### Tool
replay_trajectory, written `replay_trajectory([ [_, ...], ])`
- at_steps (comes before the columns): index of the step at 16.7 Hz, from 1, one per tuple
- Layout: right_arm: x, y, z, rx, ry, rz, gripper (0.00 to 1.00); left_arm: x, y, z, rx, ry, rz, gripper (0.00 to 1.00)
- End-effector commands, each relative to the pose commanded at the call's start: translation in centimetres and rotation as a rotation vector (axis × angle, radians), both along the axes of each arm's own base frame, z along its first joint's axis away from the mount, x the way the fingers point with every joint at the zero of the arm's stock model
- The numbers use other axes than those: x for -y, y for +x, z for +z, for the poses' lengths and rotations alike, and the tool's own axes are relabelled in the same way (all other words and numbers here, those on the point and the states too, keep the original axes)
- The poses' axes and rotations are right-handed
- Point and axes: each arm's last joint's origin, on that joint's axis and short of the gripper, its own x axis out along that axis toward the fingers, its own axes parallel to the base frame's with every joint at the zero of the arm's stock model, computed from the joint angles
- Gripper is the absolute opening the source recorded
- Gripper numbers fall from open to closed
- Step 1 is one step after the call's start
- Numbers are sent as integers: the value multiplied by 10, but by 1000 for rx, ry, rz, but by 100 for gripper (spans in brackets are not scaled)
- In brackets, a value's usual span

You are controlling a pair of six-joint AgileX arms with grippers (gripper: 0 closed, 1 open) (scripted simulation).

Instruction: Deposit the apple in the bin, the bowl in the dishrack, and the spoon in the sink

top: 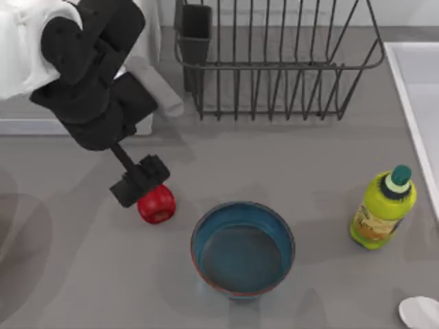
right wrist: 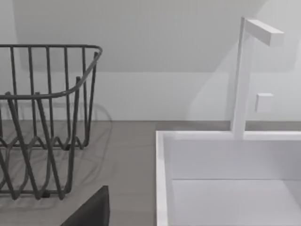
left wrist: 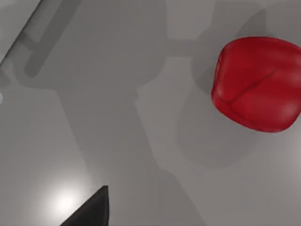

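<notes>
The red apple (top: 156, 204) lies on the grey counter, left of the teal bowl (top: 243, 248), which has a reddish-brown rim. My left gripper (top: 140, 181) hovers open just up and left of the apple, partly over it and not around it. In the left wrist view the apple (left wrist: 256, 84) sits off to one side of a dark fingertip (left wrist: 91, 212). The black wire dishrack (top: 274, 62) stands at the back. The white sink (top: 405, 89) is at the right edge. The pale spoon (top: 420, 312) lies at the front right corner. The bin is out of view. My right arm is parked, facing the dishrack (right wrist: 47, 117) and sink (right wrist: 162, 179).
A yellow-green bottle (top: 383, 209) stands right of the bowl, between it and the sink. A white appliance (top: 14, 68) sits at the back left behind my left arm. A white faucet (right wrist: 242, 80) rises behind the sink.
</notes>
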Motion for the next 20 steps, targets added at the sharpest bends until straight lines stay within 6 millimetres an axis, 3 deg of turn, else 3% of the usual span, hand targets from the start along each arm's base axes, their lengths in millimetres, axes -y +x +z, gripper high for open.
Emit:
replay_trajectory([
  [4, 0, 0, 0, 0, 0, 0, 100, 38, 31, -34, -176, 117, -119, 100],
  [7, 0, 0, 0, 0, 0, 0, 100, 54, 41, -52, -249, 165, -166, 100],
  [14, 0, 0, 0, 0, 0, 0, 100, 55, 44, -57, -264, 174, -171, 100],
  [20, 0, 0, 0, 0, 0, 0, 100, 54, 45, -107, -258, 172, -175, 100],
])
